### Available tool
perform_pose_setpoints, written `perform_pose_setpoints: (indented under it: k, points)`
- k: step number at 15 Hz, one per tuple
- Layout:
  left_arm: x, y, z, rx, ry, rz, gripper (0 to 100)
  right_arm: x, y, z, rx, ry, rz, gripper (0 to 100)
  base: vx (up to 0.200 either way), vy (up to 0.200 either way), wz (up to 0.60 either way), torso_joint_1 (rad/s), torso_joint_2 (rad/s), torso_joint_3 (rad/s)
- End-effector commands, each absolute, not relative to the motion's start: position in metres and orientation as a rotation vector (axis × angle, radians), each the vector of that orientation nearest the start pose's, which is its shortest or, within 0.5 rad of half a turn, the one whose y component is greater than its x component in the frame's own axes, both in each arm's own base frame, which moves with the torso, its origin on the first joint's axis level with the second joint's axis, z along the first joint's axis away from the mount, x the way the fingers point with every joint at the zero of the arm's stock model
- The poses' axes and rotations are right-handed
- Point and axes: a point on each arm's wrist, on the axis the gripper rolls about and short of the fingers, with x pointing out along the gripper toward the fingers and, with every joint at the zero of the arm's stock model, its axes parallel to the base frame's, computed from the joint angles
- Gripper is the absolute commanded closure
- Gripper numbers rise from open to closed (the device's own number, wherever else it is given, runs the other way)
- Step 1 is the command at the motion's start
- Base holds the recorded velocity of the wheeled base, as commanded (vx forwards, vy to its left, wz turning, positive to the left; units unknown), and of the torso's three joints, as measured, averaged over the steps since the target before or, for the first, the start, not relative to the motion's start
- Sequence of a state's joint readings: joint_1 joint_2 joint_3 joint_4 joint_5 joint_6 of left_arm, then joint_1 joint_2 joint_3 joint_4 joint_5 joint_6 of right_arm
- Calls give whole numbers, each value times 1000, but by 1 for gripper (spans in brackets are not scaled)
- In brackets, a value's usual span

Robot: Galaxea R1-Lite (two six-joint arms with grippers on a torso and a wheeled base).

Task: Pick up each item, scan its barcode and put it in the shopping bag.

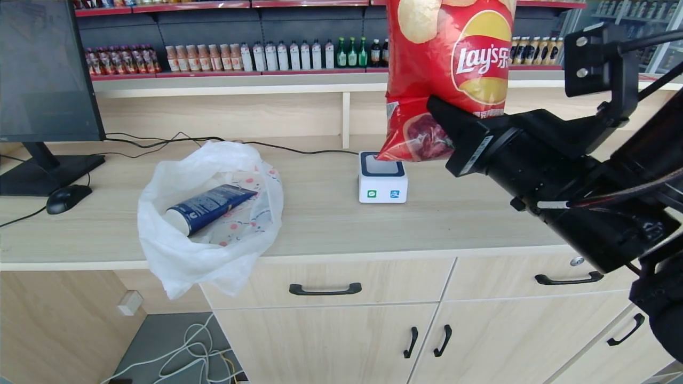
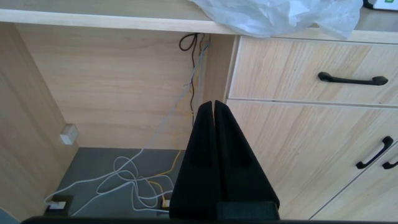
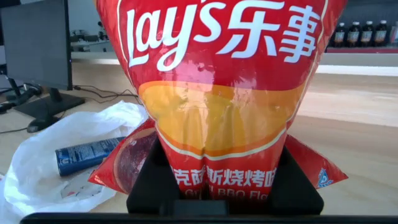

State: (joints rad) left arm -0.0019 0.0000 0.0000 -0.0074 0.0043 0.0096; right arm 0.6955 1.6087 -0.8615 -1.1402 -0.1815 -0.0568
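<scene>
Nearest, the left gripper [image 2: 213, 102] sits low with its jaws pressed together, empty. The right gripper [image 1: 445, 114] clamps the chips bag [image 1: 448, 64] at 1 o'clock from the scanner [image 1: 382, 176]. At the scanner's 9 o'clock, the shopping bag [image 1: 203, 250] holds a blue tube [image 1: 208, 207].
</scene>
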Motion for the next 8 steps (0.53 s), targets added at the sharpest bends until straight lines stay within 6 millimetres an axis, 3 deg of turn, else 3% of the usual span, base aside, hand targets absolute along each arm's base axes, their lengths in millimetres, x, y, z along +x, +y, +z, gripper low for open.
perform_pose_setpoints:
  k: [1,8]
  points:
    - [-23,0,76,8,-8,3,100,202,164,284,121,-404,493,100,0,0,0,0,0,0]
    - [-23,0,76,8,-8,3,100,199,127,267,30,-396,376,100,0,0,0,0,0,0]
